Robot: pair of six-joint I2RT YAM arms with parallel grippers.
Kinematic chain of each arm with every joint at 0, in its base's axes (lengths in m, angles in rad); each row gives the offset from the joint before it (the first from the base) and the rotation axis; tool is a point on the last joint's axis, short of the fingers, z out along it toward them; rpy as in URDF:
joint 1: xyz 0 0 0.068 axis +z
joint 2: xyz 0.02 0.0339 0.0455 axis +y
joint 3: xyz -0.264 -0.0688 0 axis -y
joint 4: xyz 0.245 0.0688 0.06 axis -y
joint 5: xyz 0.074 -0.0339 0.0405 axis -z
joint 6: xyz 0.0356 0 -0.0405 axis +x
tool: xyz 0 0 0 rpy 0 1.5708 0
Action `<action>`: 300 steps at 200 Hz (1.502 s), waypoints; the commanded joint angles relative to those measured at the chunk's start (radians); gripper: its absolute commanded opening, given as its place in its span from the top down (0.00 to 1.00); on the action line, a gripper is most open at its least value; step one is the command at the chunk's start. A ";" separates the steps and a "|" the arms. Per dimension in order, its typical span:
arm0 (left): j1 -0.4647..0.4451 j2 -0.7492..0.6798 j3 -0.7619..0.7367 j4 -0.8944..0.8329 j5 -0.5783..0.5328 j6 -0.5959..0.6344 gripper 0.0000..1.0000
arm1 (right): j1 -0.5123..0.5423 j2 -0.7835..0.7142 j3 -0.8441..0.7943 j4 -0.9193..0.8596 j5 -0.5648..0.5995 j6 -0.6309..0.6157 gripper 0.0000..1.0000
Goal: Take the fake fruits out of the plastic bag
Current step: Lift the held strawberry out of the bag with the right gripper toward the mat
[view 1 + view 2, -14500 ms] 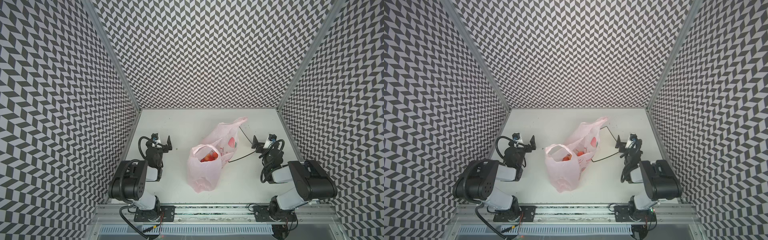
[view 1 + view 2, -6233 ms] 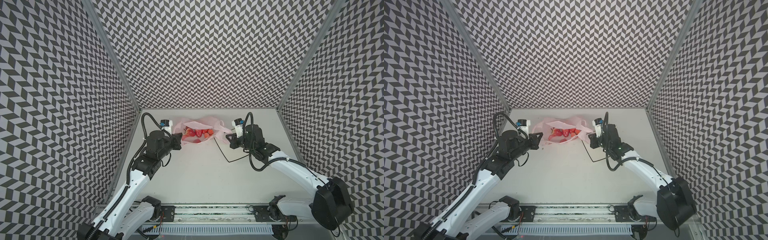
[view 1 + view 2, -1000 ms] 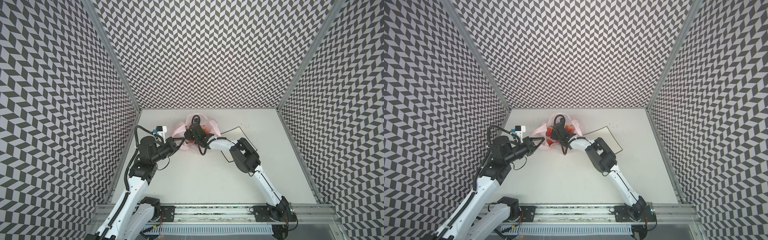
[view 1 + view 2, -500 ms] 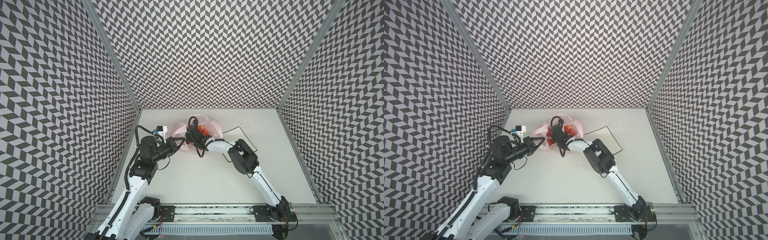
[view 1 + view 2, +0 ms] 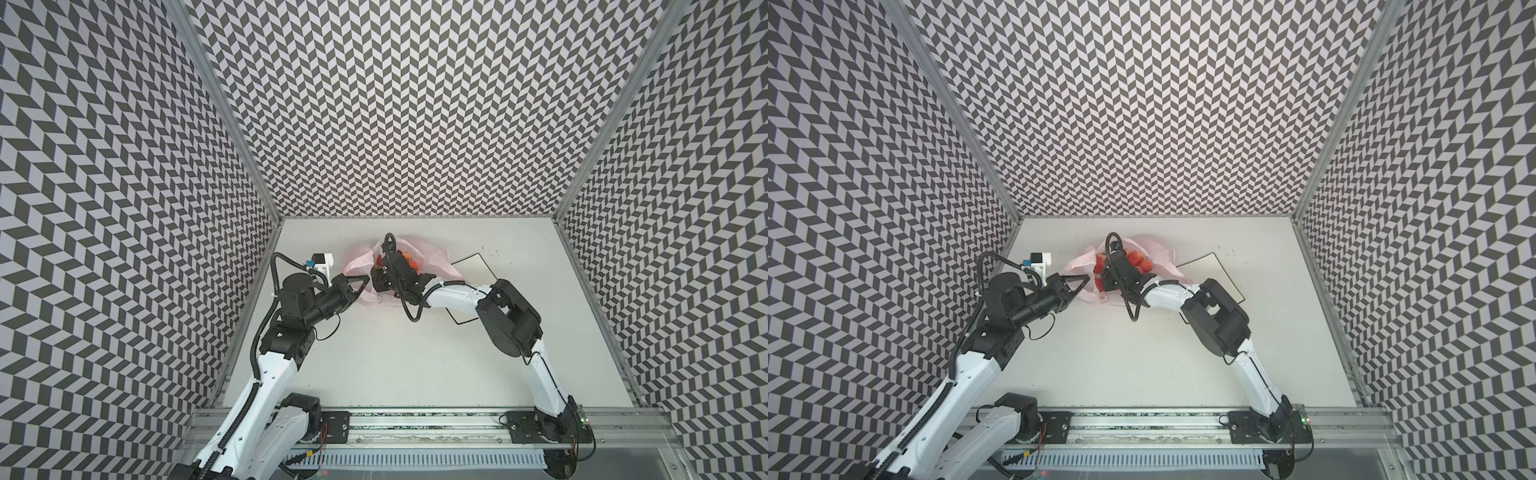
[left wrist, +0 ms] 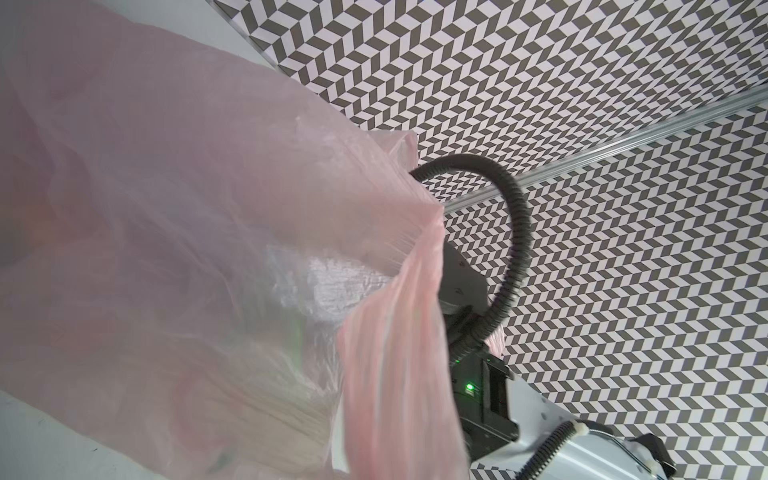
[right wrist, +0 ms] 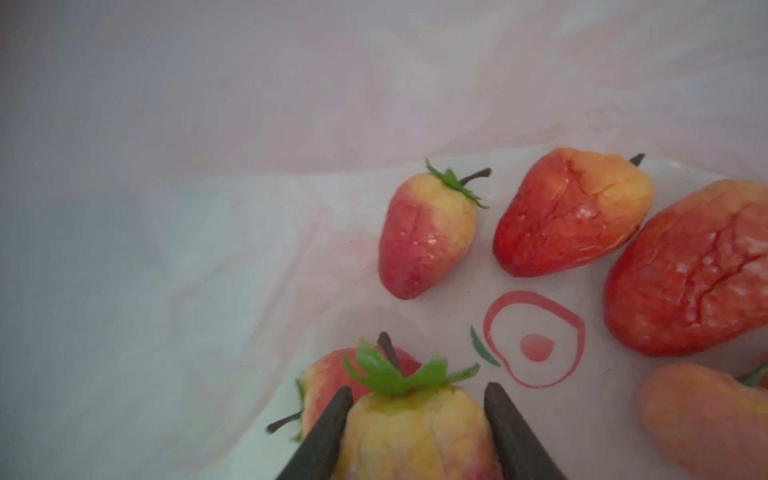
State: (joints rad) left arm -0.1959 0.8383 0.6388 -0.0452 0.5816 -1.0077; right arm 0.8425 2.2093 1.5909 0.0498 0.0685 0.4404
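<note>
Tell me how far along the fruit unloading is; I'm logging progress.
Done: nothing lies outside the plastic bag yet. In hand: left gripper pinches the bag's edge; right gripper, inside, clamps one strawberry. Left: lift it out, then the other fake fruits.

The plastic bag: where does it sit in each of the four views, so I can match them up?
Top views: the plastic bag lies at the far middle of the table, in both.
Left wrist: pink film fills most of the picture.
Right wrist: seen from inside, its wall behind the fake fruits.
Shared landmark: the right hand reaching into its mouth, its cable loop above.
</note>
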 commanded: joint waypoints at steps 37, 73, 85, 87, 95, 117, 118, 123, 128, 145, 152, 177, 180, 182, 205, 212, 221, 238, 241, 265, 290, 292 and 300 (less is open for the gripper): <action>0.000 -0.034 -0.032 0.030 -0.060 0.005 1.00 | 0.006 -0.216 -0.196 0.112 -0.210 -0.144 0.71; 0.001 -0.032 -0.043 0.035 -0.078 0.004 1.00 | 0.006 -0.286 -0.240 0.066 -0.288 -0.200 0.72; 0.000 -0.034 -0.047 0.040 -0.084 0.002 1.00 | 0.005 -0.309 -0.253 0.045 -0.297 -0.211 0.73; 0.001 -0.035 -0.047 0.040 -0.084 0.001 1.00 | 0.006 -0.312 -0.255 0.039 -0.298 -0.215 0.73; 0.001 -0.036 -0.048 0.043 -0.088 0.001 1.00 | 0.006 -0.328 -0.259 0.016 -0.305 -0.226 0.73; 0.000 -0.045 -0.050 0.045 -0.100 -0.001 1.00 | 0.006 -0.383 -0.279 -0.048 -0.325 -0.266 0.73; 0.000 -0.045 -0.051 0.045 -0.101 -0.001 1.00 | 0.006 -0.385 -0.280 -0.052 -0.326 -0.267 0.73; 0.000 -0.047 -0.053 0.046 -0.103 -0.001 1.00 | 0.006 -0.401 -0.284 -0.068 -0.334 -0.279 0.73; 0.001 -0.048 -0.055 0.047 -0.104 -0.002 1.00 | 0.006 -0.417 -0.292 -0.084 -0.343 -0.291 0.74; 0.001 -0.057 -0.064 0.057 -0.109 -0.008 1.00 | 0.006 -0.480 -0.325 -0.126 -0.369 -0.329 0.74; 0.001 -0.057 -0.069 0.061 -0.109 -0.010 1.00 | 0.006 -0.509 -0.340 -0.142 -0.381 -0.346 0.74; 0.001 -0.057 -0.073 0.070 -0.109 -0.013 1.00 | 0.006 -0.638 -0.401 -0.191 -0.411 -0.396 0.74; 0.000 -0.056 -0.074 0.072 -0.108 -0.014 1.00 | 0.006 -0.655 -0.410 -0.194 -0.410 -0.398 0.74; 0.001 -0.056 -0.073 0.073 -0.108 -0.014 1.00 | 0.005 -0.665 -0.416 -0.194 -0.410 -0.398 0.74; 0.000 -0.053 -0.075 0.083 -0.108 -0.013 1.00 | 0.005 -0.794 -0.459 -0.199 -0.363 -0.385 0.76; 0.000 -0.052 -0.074 0.085 -0.108 -0.014 1.00 | 0.004 -0.829 -0.469 -0.195 -0.329 -0.364 0.76; 0.001 -0.049 -0.074 0.088 -0.106 -0.013 1.00 | 0.003 -0.872 -0.477 -0.193 -0.278 -0.339 0.77; 0.001 -0.045 -0.073 0.095 -0.103 -0.012 1.00 | -0.017 -0.930 -0.460 -0.222 -0.207 -0.320 0.78; 0.000 -0.045 -0.073 0.094 -0.103 -0.011 1.00 | -0.024 -0.938 -0.454 -0.232 -0.196 -0.316 0.78; 0.001 -0.043 -0.073 0.096 -0.101 -0.008 1.00 | -0.129 -0.979 -0.409 -0.286 -0.133 -0.279 0.83; 0.001 -0.042 -0.073 0.097 -0.098 -0.004 1.00 | -0.300 -1.024 -0.425 -0.276 -0.072 -0.246 0.87; 0.001 -0.043 -0.073 0.097 -0.098 -0.005 1.00 | -0.313 -1.027 -0.429 -0.273 -0.065 -0.244 0.87; 0.001 -0.043 -0.072 0.100 -0.098 -0.004 1.00 | -0.364 -1.034 -0.441 -0.263 -0.037 -0.236 0.88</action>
State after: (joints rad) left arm -0.1959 0.7944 0.5732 0.0216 0.4843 -1.0153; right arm 0.5961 1.2167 1.1618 -0.2222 -0.0868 0.1596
